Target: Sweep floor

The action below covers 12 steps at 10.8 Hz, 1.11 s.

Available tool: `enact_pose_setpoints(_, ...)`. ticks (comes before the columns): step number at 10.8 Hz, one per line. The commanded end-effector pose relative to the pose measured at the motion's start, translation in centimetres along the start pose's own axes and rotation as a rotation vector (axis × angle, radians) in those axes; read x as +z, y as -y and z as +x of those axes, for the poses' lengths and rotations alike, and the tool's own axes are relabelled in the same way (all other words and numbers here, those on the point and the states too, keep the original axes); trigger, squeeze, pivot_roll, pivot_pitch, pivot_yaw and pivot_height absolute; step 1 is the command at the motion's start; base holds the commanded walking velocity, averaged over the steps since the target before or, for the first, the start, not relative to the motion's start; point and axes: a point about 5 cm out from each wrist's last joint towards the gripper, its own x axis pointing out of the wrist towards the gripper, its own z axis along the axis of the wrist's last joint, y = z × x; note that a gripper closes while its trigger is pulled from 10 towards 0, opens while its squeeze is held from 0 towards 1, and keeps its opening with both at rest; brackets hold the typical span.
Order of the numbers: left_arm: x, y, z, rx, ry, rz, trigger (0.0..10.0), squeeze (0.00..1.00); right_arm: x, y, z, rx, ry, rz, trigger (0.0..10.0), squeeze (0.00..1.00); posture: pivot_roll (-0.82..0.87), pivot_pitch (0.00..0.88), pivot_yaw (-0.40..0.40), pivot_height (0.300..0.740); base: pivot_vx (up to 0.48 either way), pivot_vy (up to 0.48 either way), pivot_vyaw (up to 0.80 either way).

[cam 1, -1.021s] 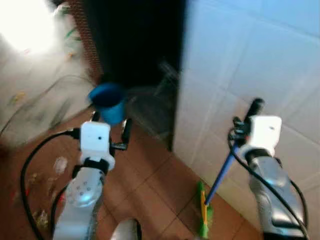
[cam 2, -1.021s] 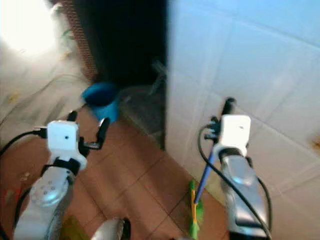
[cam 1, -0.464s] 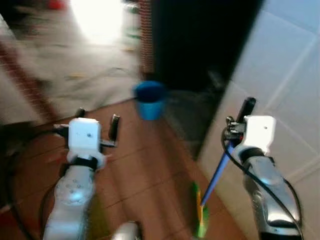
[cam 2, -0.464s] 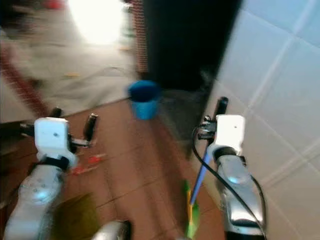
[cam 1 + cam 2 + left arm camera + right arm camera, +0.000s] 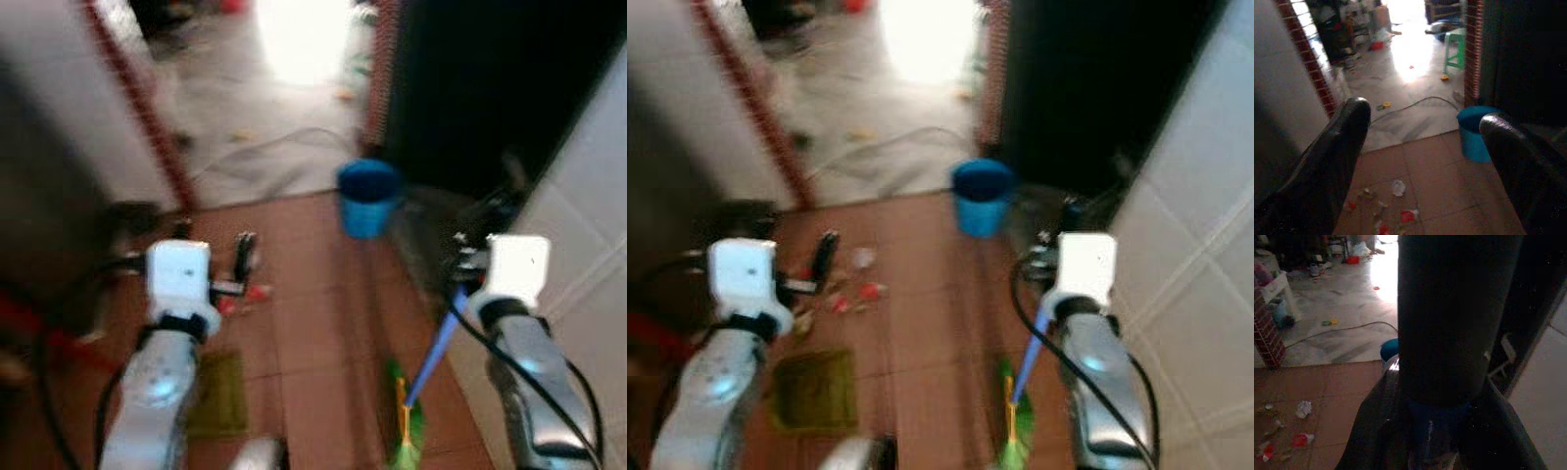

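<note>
Right hand: clamped on broom handle, green head down on near tiles, ready to sweep | Left hand: fingers apart, empty | Litter: apparently scraps, left-centre floor | Blue bucket: far

Both head views motion-blurred across the whole frame, edges smeared, floor litter reduced to soft blobs. Main light is blown-out glare on the pale floor through the far opening, white with no detail; the recess right of it is near black and the white tiled wall reads bluish. Wrist views sharper but dim: left gripper's fingers and the broom handle are close, dark, defocused silhouettes against the backlight
</note>
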Motion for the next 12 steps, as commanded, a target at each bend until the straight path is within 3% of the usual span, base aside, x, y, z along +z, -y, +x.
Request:
enact_pose_setpoints(1, -0.4, -0.7, -0.2, 0.043, -0.016, 0.005, 10.0, 0.0, 0.7, -0.2, 0.0, 0.007, 0.042, 0.009, 10.0, 0.0, 0.02, 0.044, 0.01, 0.74, 0.0, 0.0, 0.79)
enact_pose_setpoints(8, -0.2, -0.3, -0.3, 0.022, -0.008, 0.03, 10.0, 0.0, 0.2, -0.5, 0.2, 0.022, 0.023, 0.021, 10.0, 0.0, 0.06, 0.052, -0.001, 0.74, 0.0, 0.0, 0.0)
enact_pose_setpoints(11, 1.4, -0.3, 1.3, 0.001, 0.055, 0.057, 10.0, 0.0, 1.8, -0.7, 1.8, 0.02, 0.083, 0.002, 10.0, 0.0, 0.04, 0.056, -0.003, 0.74, 0.0, 0.0, 0.0)
enact_pose_setpoints(12, 1.4, -0.6, 1.4, 0.024, 0.049, 0.058, 10.0, 0.0, 1.4, -0.6, 1.8, 0.014, 0.075, 0.005, 10.0, 0.0, 0.04, 0.059, 0.003, 0.74, 0.0, 0.0, 0.0)
